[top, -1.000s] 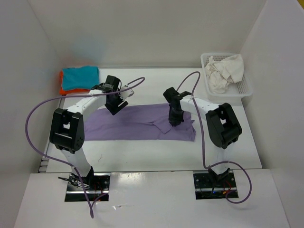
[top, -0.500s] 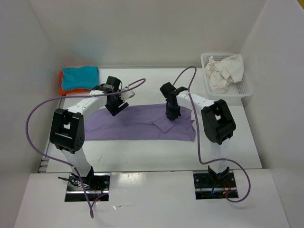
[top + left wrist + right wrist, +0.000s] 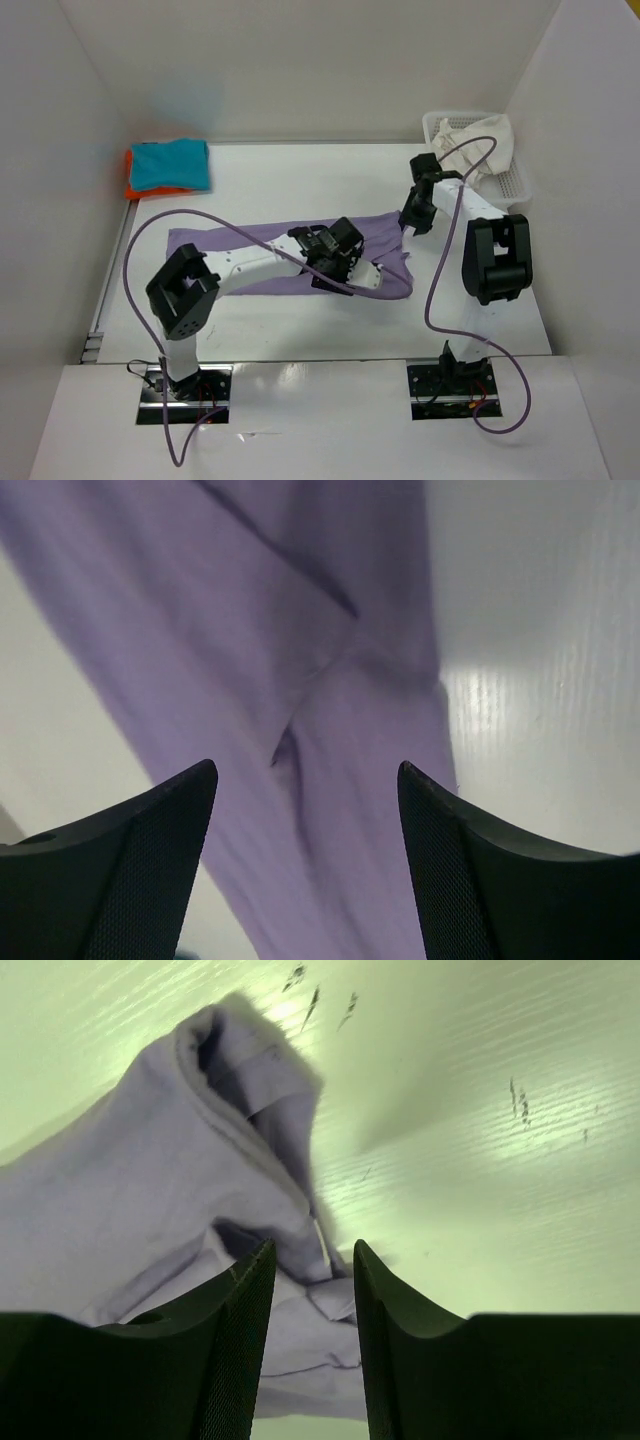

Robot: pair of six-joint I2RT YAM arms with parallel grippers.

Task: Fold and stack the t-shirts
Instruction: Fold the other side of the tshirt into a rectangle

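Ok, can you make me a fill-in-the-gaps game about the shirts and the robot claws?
1. The teal-blue shirt lies on top of the ___ shirt.
2. The white basket holds the crumpled ___ shirt.
3. The left claw hangs open over the ___ shirt spread across the middle of the table.
Missing words: orange; off-white; purple.

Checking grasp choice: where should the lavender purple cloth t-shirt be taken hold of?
Pinch the lavender purple cloth t-shirt at its far right corner, probably from the right, where the right gripper hangs: there the cloth stands up bunched; elsewhere it lies mostly flat.
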